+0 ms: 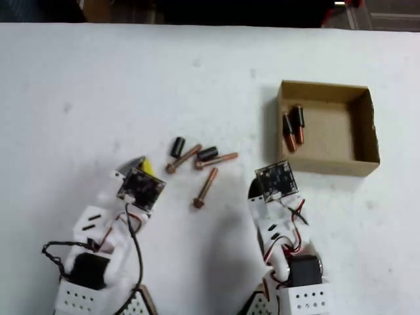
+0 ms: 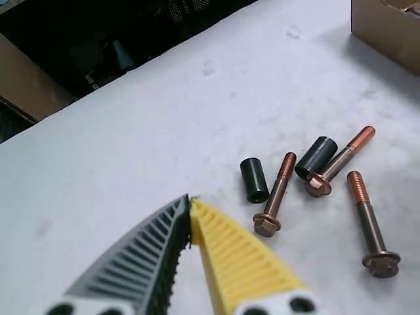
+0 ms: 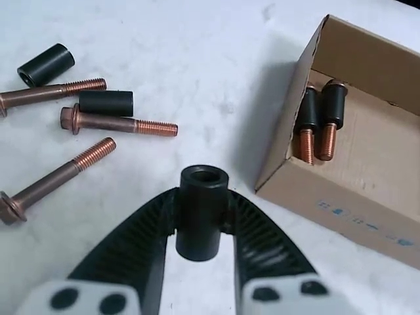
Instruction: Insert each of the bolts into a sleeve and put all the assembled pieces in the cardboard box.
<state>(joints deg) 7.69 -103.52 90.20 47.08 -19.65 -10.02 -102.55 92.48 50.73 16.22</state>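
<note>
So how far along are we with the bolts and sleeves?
Done: two assembled pieces lie in the cardboard box. In hand: the right hand grips one black sleeve, with no bolt in it yet. Left: three bolts and two loose sleeves lie unassembled on the table; the left hand is shut and empty near them.

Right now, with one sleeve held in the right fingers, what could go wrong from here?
The sleeve stands between the right fingers with its open end up; a bolt pushed in crooked could tip it out. The left fingers, shut, sit near crowded bolts and loose sleeves; reaching for one may roll the others.
</note>
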